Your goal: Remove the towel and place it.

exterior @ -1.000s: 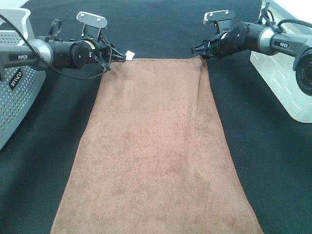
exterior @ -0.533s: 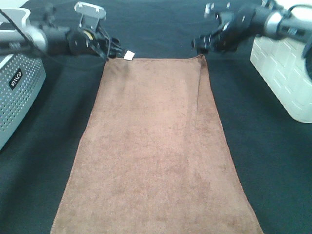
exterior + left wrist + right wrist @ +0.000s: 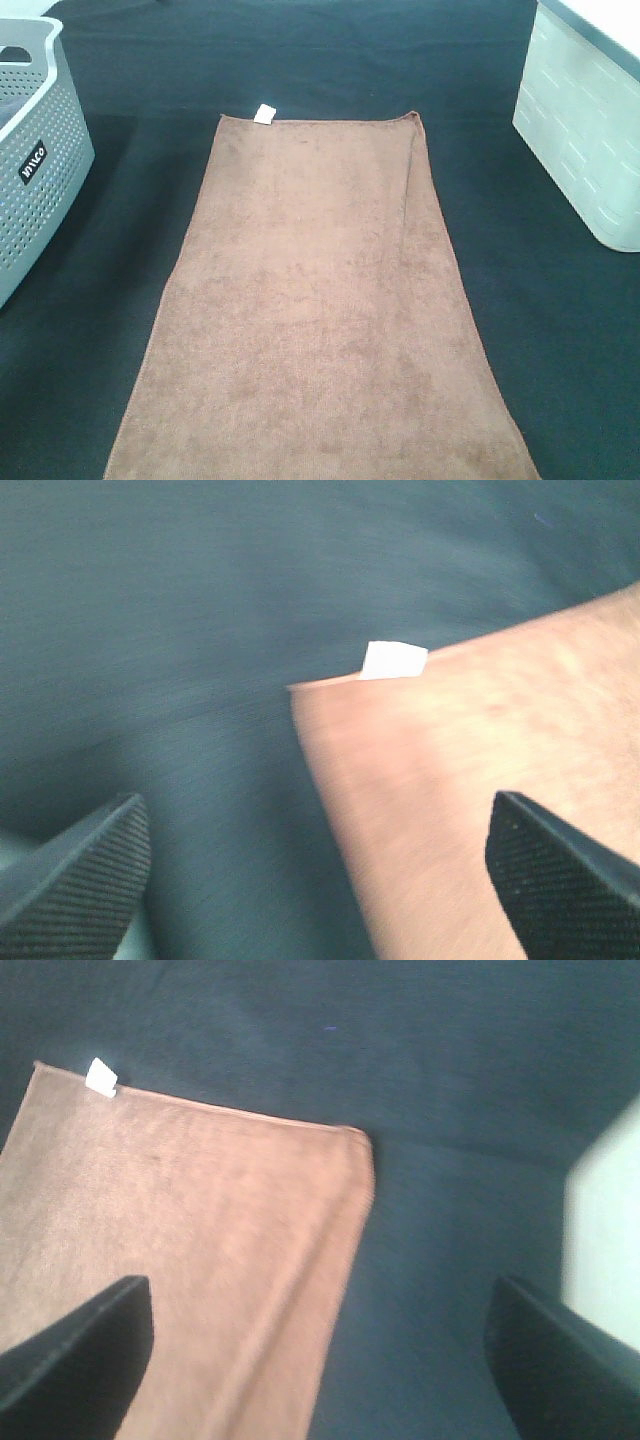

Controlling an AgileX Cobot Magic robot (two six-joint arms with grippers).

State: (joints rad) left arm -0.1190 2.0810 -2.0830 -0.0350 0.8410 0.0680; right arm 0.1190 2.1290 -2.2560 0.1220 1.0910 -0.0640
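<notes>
The brown towel [image 3: 320,310] lies spread flat on the black table, running from the far middle down to the near edge of the exterior high view, with its small white tag [image 3: 264,114] at the far left corner. Neither arm shows in that view. In the left wrist view my left gripper [image 3: 320,870] is open and empty above the towel's tagged corner [image 3: 395,661]. In the right wrist view my right gripper [image 3: 320,1355] is open and empty above the towel's far right corner [image 3: 355,1150]. Both hang clear of the cloth.
A grey perforated basket [image 3: 35,160] stands at the left edge of the table. A white bin [image 3: 585,130] stands at the right edge; its pale wall [image 3: 605,1240] shows in the right wrist view. The black table cloth [image 3: 320,50] surrounds the towel.
Both grippers have let go of the towel's far corners, opened wide and pulled up and back out of the exterior high view. The towel stays flat where it was laid.
</notes>
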